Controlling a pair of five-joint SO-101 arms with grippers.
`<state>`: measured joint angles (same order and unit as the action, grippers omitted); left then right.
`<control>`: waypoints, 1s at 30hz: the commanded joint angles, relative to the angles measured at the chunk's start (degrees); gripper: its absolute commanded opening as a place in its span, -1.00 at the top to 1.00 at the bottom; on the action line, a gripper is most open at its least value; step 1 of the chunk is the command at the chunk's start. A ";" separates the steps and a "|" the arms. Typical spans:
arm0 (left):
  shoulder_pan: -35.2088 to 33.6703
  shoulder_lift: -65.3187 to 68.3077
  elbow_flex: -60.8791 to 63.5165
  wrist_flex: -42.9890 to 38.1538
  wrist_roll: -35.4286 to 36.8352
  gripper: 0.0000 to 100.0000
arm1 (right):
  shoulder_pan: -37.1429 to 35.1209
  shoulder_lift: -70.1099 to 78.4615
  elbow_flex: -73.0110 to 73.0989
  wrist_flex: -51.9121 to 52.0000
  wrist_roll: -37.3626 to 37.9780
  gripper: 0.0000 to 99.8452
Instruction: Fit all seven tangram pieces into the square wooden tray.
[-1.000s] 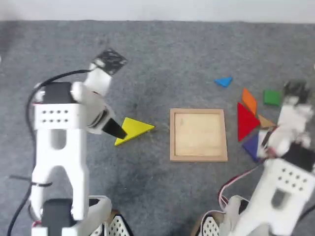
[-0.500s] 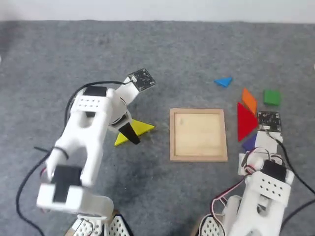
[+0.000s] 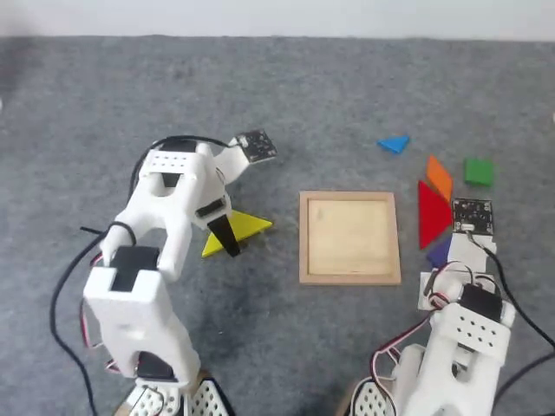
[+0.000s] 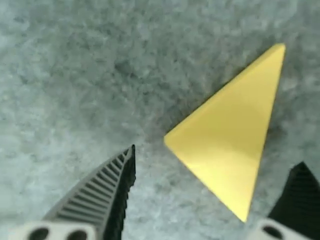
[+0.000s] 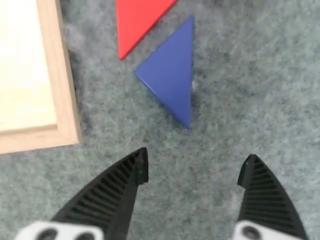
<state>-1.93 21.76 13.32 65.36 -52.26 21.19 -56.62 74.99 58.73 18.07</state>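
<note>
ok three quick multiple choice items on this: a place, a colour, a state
1. Where is the yellow triangle? A) left of the tray B) inside it C) right of it
2. What colour is the piece ahead of the right gripper? A) green B) orange C) dark blue
3. The left gripper is A) shut on a piece B) open C) shut on nothing
Answers: 1 A, the high view shows it; 2 C, a dark blue triangle lies there; 3 B, jaws apart astride the triangle.
</note>
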 commanded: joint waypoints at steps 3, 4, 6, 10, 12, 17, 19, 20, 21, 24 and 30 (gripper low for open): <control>1.32 1.32 -1.98 -0.79 -0.35 0.14 | -0.22 -1.10 -0.35 -0.92 -0.62 0.41; 1.41 1.14 -1.98 -0.79 -0.26 0.14 | -0.31 -1.10 -0.35 -0.92 -0.62 0.41; 1.85 1.05 -1.98 -0.79 -0.26 0.14 | -0.31 -1.10 -0.35 -0.92 -0.62 0.41; 3.08 1.05 -1.98 -0.88 -0.18 0.14 | -0.31 -1.10 -0.35 -0.92 -0.62 0.41; 3.69 1.14 -1.98 -1.05 -0.18 0.14 | -0.40 -1.10 -0.35 -0.92 -0.62 0.41; 4.57 1.23 -1.98 -0.88 -0.26 0.14 | -0.40 -1.10 -0.35 -0.92 -0.62 0.41; 4.57 1.23 -1.98 -0.88 -0.26 0.14 | -0.40 -1.10 -0.26 -0.92 -0.62 0.41; 4.66 1.32 -1.98 -0.88 -0.26 0.14 | -0.40 -1.10 -0.26 -0.92 -0.62 0.41; 4.66 1.32 -1.98 -0.88 -0.26 0.16 | -0.40 -1.10 -0.26 -0.92 -0.62 0.41; 4.75 1.41 -1.98 -0.79 -0.26 0.24 | -0.40 -1.01 -0.26 -0.92 -0.62 0.41; 4.40 1.41 -1.98 0.62 -0.26 0.31 | -0.40 -0.92 -0.26 -0.92 -0.62 0.41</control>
<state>1.41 23.34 12.70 64.75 -52.26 21.19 -56.62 74.99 58.73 18.07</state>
